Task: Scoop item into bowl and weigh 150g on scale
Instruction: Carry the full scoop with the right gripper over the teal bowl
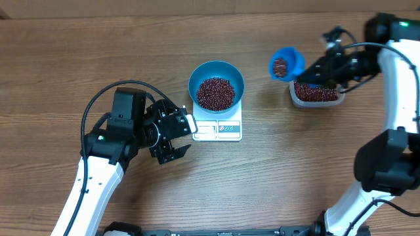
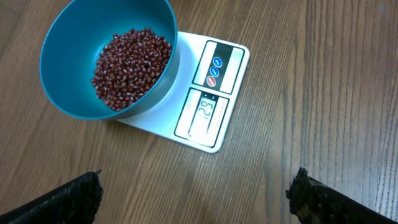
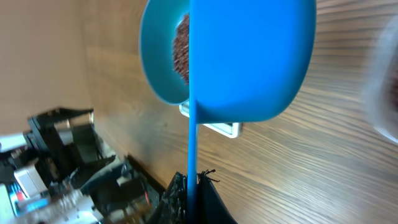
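Your left gripper [image 1: 186, 134] waits just left of the scale [image 1: 226, 129], fingers wide apart, holding nothing. The bowl [image 1: 216, 69] of beans [image 1: 216, 93] sits on the scale, sticking out past its back edge. Right of the scale, your right gripper [image 1: 308, 73] is squeezed on the scoop [image 1: 287, 63], above bare table [image 1: 65, 52].

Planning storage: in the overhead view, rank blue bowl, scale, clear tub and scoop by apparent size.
blue bowl
scale, partly hidden beneath it
clear tub
scoop, smallest even though lifted nearer the camera
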`<state>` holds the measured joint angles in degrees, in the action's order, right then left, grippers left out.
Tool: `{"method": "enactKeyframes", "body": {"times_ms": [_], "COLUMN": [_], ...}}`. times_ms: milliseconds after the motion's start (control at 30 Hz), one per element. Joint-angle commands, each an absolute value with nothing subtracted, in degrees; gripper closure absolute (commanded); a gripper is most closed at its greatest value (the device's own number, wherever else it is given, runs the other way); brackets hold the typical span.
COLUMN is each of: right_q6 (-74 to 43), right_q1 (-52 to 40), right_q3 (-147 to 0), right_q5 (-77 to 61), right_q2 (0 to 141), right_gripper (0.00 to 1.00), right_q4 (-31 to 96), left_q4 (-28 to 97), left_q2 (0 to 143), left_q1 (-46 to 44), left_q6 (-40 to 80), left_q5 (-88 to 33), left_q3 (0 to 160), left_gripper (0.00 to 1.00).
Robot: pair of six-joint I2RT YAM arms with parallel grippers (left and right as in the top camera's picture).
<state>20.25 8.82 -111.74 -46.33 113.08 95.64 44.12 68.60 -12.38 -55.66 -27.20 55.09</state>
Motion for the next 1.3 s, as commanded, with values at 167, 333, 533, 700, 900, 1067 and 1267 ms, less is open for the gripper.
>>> {"method": "enactKeyframes", "body": {"times_ms": [167,333,533,700,900,1067,1267], "right_q6": [19.99,16.86,10.44,6.76,5.58,5.54,4.27], "right_q1": [-2.35,-6.79,-10.35,-13.58,-15.70,-16.67,-19.20], "right_q3": [-113.56,-113.56,-113.67,-113.67,-113.67,-113.67,-113.71], "right_q5": [-48.03,-47.37,-38.22,-29.78,-26.50,-23.88,-18.00], "right_q2": [110.89,110.89,110.89,110.89,110.89,110.89,110.89], "right_gripper": [0.96,0.96,0.96,0.96,0.96,0.96,0.96], "right_q4": [91.50,87.61,83.44,79.18,77.19,76.95,76.34], "left_q4": [44.12,44.12,44.12,44.12,44.12,44.12,44.12], "left_q2": [68.90,68.90,68.90,68.90,68.90,68.90,68.90], "left_q1": [-12.78,-12.78,-12.78,-12.78,-12.78,-12.78,-12.78], "left_q6": [-55.09,-55.09,-55.09,-55.09,-55.09,-55.09,-55.09], "left_q5": [-27.66,-27.66,-27.66,-27.66,-27.66,-27.66,-27.66], "left_q3": [54.78,54.78,54.78,54.78,54.78,54.78,54.78], "left_gripper": [0.00,0.00,0.01,0.00,0.00,0.01,0.00]}}
